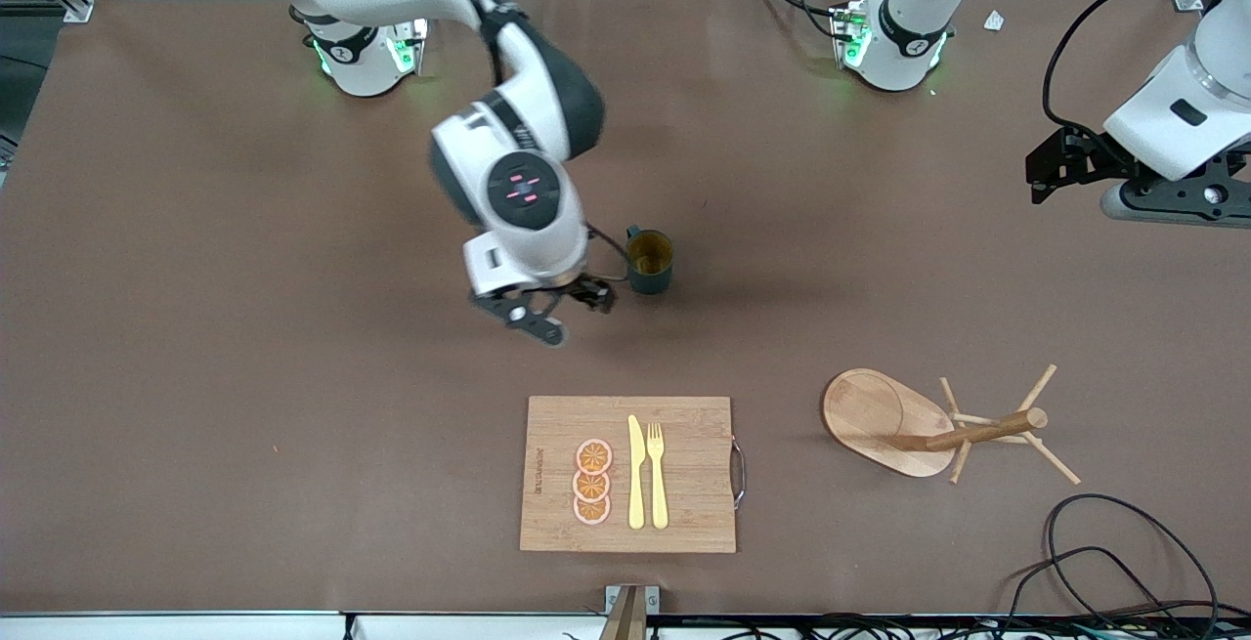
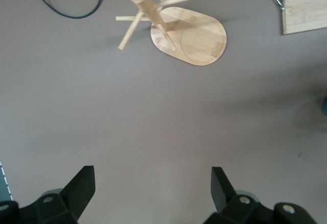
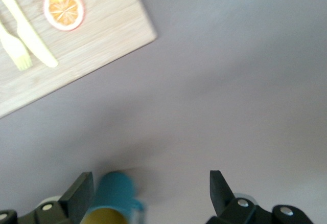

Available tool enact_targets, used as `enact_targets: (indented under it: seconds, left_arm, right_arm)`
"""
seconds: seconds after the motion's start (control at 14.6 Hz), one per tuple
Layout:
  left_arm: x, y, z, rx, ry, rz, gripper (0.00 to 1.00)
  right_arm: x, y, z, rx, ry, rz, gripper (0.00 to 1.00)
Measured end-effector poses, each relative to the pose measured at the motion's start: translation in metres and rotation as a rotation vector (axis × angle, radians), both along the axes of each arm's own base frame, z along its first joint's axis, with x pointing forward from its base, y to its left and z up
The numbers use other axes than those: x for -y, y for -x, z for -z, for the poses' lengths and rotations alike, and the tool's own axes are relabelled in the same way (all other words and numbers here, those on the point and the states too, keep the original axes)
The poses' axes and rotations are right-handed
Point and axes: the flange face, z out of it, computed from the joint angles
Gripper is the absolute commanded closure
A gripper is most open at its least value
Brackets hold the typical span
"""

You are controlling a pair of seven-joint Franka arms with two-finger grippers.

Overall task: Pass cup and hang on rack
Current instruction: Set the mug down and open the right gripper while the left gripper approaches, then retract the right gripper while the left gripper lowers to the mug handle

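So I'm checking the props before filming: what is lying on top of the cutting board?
On the cutting board lie three orange slices, a yellow knife and a yellow fork. Nothing covers them.

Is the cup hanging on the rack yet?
No, the cup stands upright on the table beside the open right gripper, apart from the rack, whose pegs are bare.
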Motion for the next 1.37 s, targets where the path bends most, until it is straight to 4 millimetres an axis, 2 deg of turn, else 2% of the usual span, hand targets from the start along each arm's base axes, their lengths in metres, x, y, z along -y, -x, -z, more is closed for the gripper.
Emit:
enact_targets:
  seconds: [0.14, 0.21, 0.41, 0.55, 0.75, 0.96, 1.1, 1.23, 1.37]
  left_arm:
    - [0.029, -0.006, 0.016, -0.005, 0.004, 0.01, 0.0]
    - [0.05, -0.009, 0.026, 0.004, 0.006, 0.003, 0.0]
    - [0.134, -0.006, 0.063, 0.032, -0.072, -0.022, 0.0]
    - [0.201, 0.009, 0.094, 0.062, -0.142, -0.02, 0.0]
    - [0.286, 0.038, 0.145, 0.121, -0.191, -0.086, 0.0]
    - [0.366, 0.08, 0.183, 0.233, -0.193, -0.167, 0.0]
    - [0.408, 0.114, 0.202, 0.31, -0.2, -0.226, 0.01]
    - [0.439, 0.145, 0.222, 0.405, -0.207, -0.307, 0.01]
    - [0.471, 0.18, 0.251, 0.486, -0.187, -0.401, 0.01]
  right_arm:
    - [0.073, -0.02, -0.032, 0.005, 0.02, -0.054, 0.0]
    - [0.104, -0.022, -0.044, 0.007, 0.033, -0.084, 0.0]
    - [0.181, -0.009, -0.063, -0.007, 0.029, -0.163, 0.0]
    - [0.233, 0.006, -0.068, -0.026, 0.016, -0.203, 0.0]
    - [0.313, 0.029, -0.08, -0.029, -0.013, -0.262, 0.0]
    - [0.389, 0.052, -0.098, -0.011, -0.041, -0.322, 0.0]
    - [0.415, 0.072, -0.109, 0.002, -0.048, -0.328, 0.0]
    - [0.421, 0.092, -0.121, 0.02, -0.045, -0.321, 0.0]
    - [0.43, 0.109, -0.135, 0.055, -0.027, -0.326, 0.0]
